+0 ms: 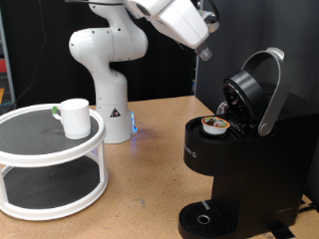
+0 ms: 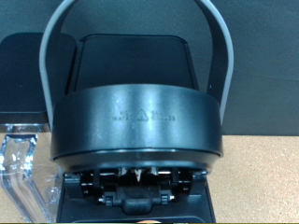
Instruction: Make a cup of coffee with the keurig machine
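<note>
The black keurig machine stands at the exterior view's right with its lid raised and its silver-grey handle tilted back. A small pod with a printed top sits in the open chamber. My gripper hangs above and in front of the machine, apart from it and holding nothing that shows. The white cup stands on a round white stand at the exterior view's left. The wrist view shows the raised lid and the handle close up; my fingers do not show there.
The two-tier white stand fills the exterior view's lower left. The white robot base stands behind it on the wooden table. The machine's drip tray is at the bottom. A clear water tank shows beside the machine.
</note>
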